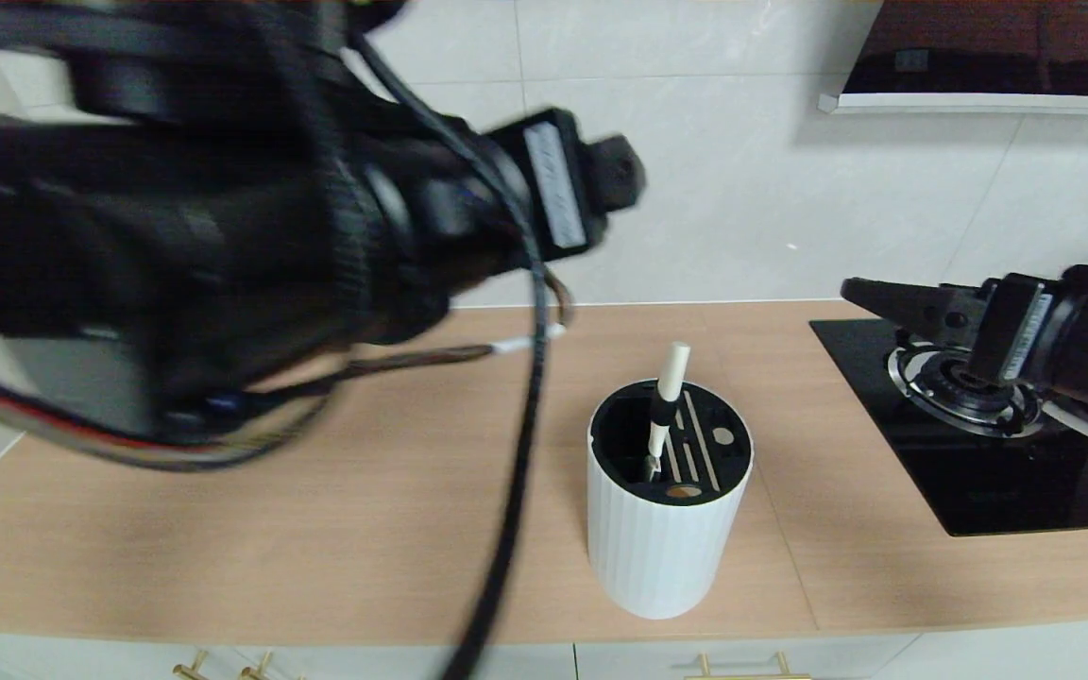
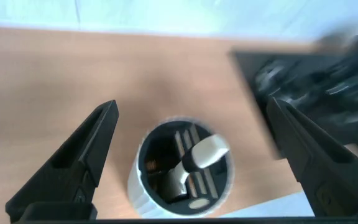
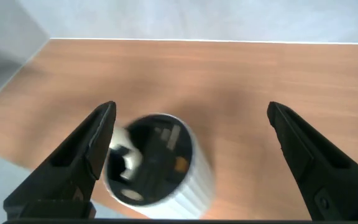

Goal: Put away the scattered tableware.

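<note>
- At the far left of the head view, we see the robot's left arm [image 1: 223,236]. It is a large, blurred black mass with wires, raised high above a light wooden countertop [image 1: 365,529] and stretching toward the middle.
- The left gripper [image 2: 191,102] is released. In the left wrist view its 2 black fingers [image 2: 86,155] stand wide apart with nothing between them, and the utensil holder [image 1: 662,557] shows below the gap.
- A thick black cable [image 1: 514,472] hangs from the left arm across the countertop, just left of the holder.
- In the middle, the utensil holder is a white ribbed cylinder standing upright on the countertop, near its front edge. Its top is a black insert with 1 wide opening, several narrow slots and small round holes.
- 1 white-handled utensil [image 1: 669,378] stands head down in the wide opening on the holder's left side. Its handle is tilted and rises above the rim. We cannot tell what kind of utensil it is.
- Behind the countertop runs a white tiled wall [image 1: 742,142], and below the front edge are brass drawer handles [image 1: 742,672].
- To the right, well apart from the holder, the right gripper [image 1: 860,291] hangs in the air above the stove's left edge, pointing toward the middle. It is also released: the right wrist view shows its 2 fingers [image 3: 79,162] spread wide, holding nothing.
- At the far right, a black glass stove [image 1: 978,491] is set into the countertop. Its round metal burner [image 1: 931,378] is partly hidden by the right arm.
</note>
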### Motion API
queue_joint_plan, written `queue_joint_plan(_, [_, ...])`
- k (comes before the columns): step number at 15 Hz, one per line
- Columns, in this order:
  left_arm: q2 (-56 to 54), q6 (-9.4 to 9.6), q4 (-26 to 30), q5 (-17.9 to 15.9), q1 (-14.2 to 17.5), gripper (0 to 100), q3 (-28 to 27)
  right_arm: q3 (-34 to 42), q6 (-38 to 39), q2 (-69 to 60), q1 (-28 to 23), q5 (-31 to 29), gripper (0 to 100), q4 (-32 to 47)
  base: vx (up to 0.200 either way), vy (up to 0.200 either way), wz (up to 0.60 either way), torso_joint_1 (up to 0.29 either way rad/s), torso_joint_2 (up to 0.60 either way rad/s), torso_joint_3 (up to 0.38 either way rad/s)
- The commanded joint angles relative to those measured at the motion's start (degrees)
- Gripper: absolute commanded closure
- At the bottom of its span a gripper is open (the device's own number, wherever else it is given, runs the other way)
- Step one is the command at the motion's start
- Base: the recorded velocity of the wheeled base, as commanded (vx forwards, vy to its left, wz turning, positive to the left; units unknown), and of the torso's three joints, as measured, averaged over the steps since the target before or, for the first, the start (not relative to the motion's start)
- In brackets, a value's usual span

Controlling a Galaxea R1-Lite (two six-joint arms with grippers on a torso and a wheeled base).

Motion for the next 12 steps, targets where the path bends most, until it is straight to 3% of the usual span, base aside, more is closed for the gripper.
queue_joint_plan(1, [-22.8, 0.67, 0.2, -8.9, 10.5, 0, 13.4, 10.9, -1.7, -13.1, -5.3, -1.2, 0, -0.2, 0.0, 0.0, 0.0, 0.0, 0.0, 0.0])
queue_joint_plan(2, [-27.8, 0.67, 0.2, -11.7, 14.7, 0, 18.5, 15.6, -2.5, -18.0, -7.6, -1.1, 0, -0.1, 0.0, 0.0, 0.0, 0.0, 0.0, 0.0])
queue_joint_plan(3, [-30.2, 0.76, 0.1, -12.7, 16.5, 0, 21.1, 17.5, -2.8, -20.3, -8.7, -1.0, 0, -0.1, 0.0, 0.0, 0.0, 0.0, 0.0, 0.0])
queue_joint_plan(4, [-38.6, 1.99, 0.2, -15.4, 20.2, 0, 28.3, 22.5, -3.2, -28.5, -11.6, -0.5, 0, 0.3, 0.0, 0.0, 0.0, 0.0, 0.0, 0.0])
queue_joint_plan(5, [-43.3, 2.26, 0.2, -17.1, 21.2, 0, 31.6, 24.7, -3.4, -32.7, -11.9, -0.4, 0, 0.8, 0.0, 0.0, 0.0, 0.0, 0.0, 0.0])
queue_joint_plan(7, [-53.0, 4.01, 0.8, -21.5, 26.8, 0, 38.5, 28.9, -8.6, -43.2, -13.6, -1.2, 0, 5.9, 0.0, 0.0, 0.0, 0.0, 0.0, 0.0])
queue_joint_plan(8, [-56.7, 5.16, 1.7, -22.4, 28.7, 0, 40.6, 29.5, -12.2, -47.5, -16.3, -1.2, 0, 8.2, 0.0, 0.0, 0.0, 0.0, 0.0, 0.0])
queue_joint_plan(10, [-65.5, 9.82, 6.2, -22.7, 33.3, 0, 43.1, 29.8, -15.9, -58.5, -21.9, -0.8, 0, 15.5, 0.0, 0.0, 0.0, 0.0, 0.0, 0.0])
queue_joint_plan(12, [-71.5, 11.22, 9.3, -22.8, 37.2, 0, 43.2, 30.1, -20.2, -66.1, -25.2, -0.6, 0, 19.9, 0.0, 0.0, 0.0, 0.0, 0.0, 0.0])
